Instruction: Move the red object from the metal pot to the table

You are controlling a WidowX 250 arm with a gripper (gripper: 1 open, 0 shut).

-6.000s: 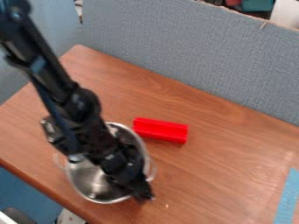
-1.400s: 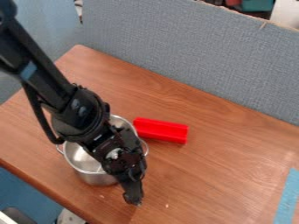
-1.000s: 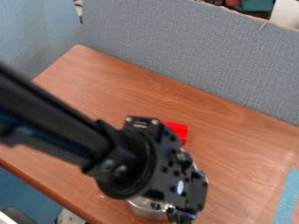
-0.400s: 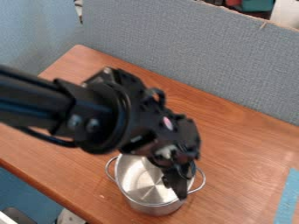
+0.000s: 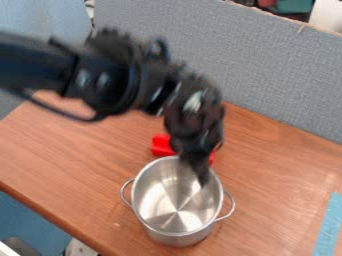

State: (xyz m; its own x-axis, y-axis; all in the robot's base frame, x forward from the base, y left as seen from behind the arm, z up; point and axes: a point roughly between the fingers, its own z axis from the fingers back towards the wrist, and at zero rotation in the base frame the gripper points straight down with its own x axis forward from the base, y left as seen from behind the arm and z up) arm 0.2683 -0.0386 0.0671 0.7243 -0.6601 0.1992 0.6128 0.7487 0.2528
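Observation:
The metal pot (image 5: 144, 186) stands near the table's front edge, and its inside looks empty. Only a bit of the red object (image 5: 162, 146) shows. It lies on the table (image 5: 74, 130) just past the pot's far rim, and my arm covers the rest of it. The arm is blurred by motion and comes in from the upper left. My gripper (image 5: 202, 172) points down over the pot's far rim and is shut. The blur hides whether anything is between its fingers.
A grey-blue partition (image 5: 227, 50) runs along the back of the table. The table's front edge passes close under the pot, and its right edge is out of view. Blue floor shows beyond the front edge.
My arm has swung from low in front of the pot up and back to its far side. The pot now sits further right than before. The red object is now mostly hidden.

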